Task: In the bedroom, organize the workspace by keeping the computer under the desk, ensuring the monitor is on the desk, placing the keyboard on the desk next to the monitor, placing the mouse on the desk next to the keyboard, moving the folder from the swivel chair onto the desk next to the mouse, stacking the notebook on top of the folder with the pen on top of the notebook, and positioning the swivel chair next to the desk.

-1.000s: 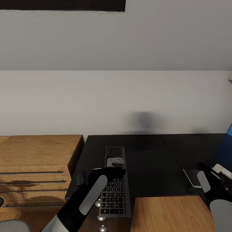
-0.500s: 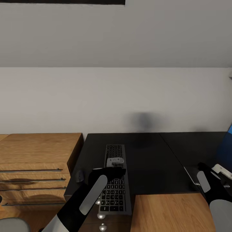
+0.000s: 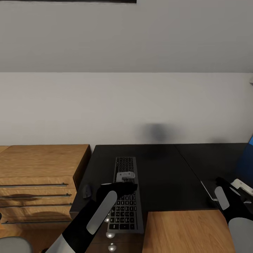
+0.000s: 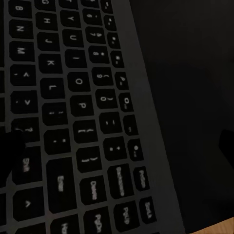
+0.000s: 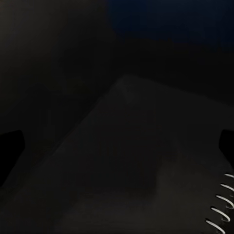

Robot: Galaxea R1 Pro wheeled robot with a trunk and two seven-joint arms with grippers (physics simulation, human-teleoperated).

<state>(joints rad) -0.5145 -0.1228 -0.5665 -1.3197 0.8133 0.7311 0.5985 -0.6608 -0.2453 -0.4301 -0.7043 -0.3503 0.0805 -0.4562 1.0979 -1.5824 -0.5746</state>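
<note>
Over the keyboard (image 3: 125, 195) on the black desk (image 3: 165, 175), my left gripper (image 3: 125, 178) hovered, fingers spread and empty. Beside it lay the mouse (image 3: 86, 192), near the oak drawer unit (image 3: 38, 179). My right gripper (image 5: 117, 141) hung released above the notebook (image 5: 141, 170); the blue monitor screen stood beyond.

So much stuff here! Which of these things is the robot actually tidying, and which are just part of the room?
Part of the job:
- keyboard, lying on the desk
- mouse, beside the keyboard
- notebook, spiral-bound, under the right gripper
- monitor, with a blue screen, at the right of the view

Just there:
- oak drawer unit
- grey wall
</note>
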